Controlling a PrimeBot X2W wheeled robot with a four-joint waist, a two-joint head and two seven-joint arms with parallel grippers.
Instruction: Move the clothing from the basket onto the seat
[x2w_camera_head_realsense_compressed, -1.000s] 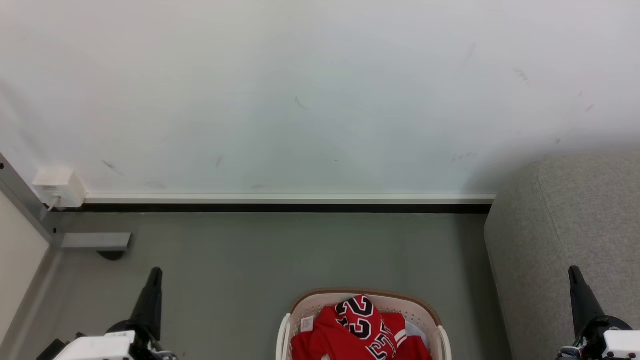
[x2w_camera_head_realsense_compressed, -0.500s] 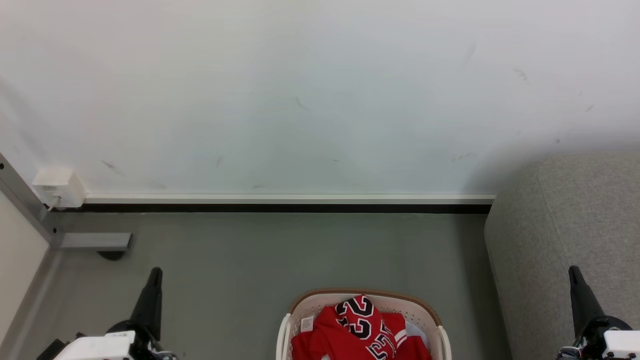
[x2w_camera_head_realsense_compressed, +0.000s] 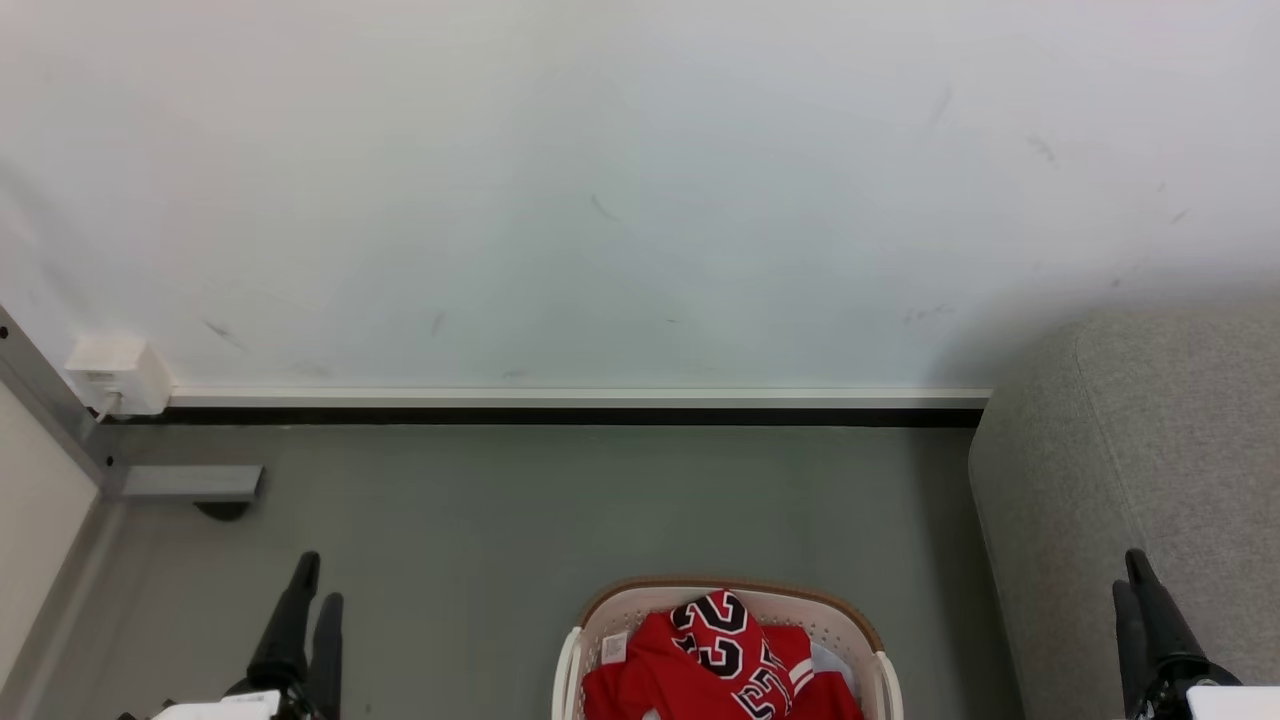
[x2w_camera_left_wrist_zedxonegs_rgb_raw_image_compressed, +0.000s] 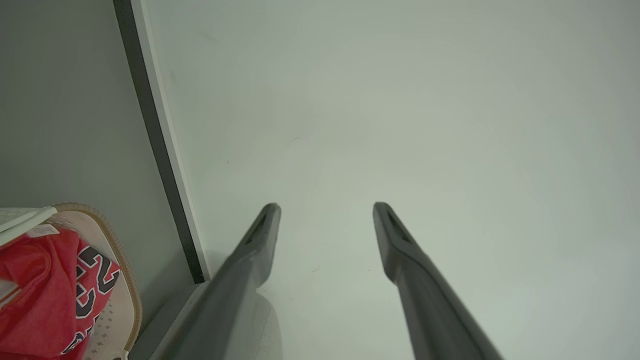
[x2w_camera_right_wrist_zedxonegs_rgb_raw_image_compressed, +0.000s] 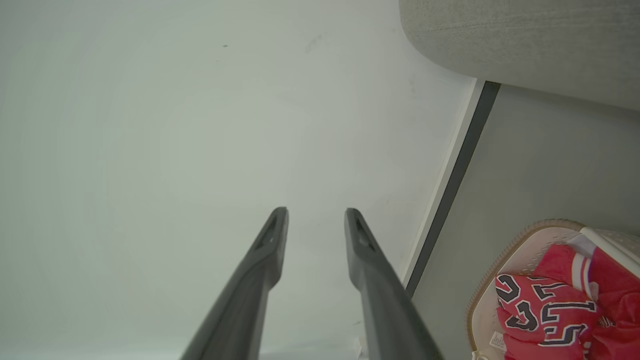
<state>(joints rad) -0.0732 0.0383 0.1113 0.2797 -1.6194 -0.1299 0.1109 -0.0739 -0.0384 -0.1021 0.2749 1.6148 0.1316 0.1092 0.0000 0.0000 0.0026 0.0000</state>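
Left gripper (x2w_camera_head_realsense_compressed: 312, 612): jaws parted, nothing held. Right gripper (x2w_camera_head_realsense_compressed: 1128, 585): jaws parted less, also empty. Between them, on the floor (x2w_camera_head_realsense_compressed: 600, 500), the basket (x2w_camera_head_realsense_compressed: 730, 583) holds the clothing (x2w_camera_head_realsense_compressed: 705, 660), heaped, with no clear long axis. It lies inboard of both grippers, about equally near each. The seat (x2w_camera_head_realsense_compressed: 1150, 430) stands to the basket's right, reaching the floor's far edge; the right arm is judged nearer it.

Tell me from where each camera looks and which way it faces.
Head view: on the head, facing forward and down at floor, basket, clothing, seat; left pincer and right pincer at the bottom corners.
Left wrist view: on that wrist, along its own fingers toward the wall.
Right wrist view: on that wrist, along its own fingers toward the wall.
Shared: all see basket and clothing.
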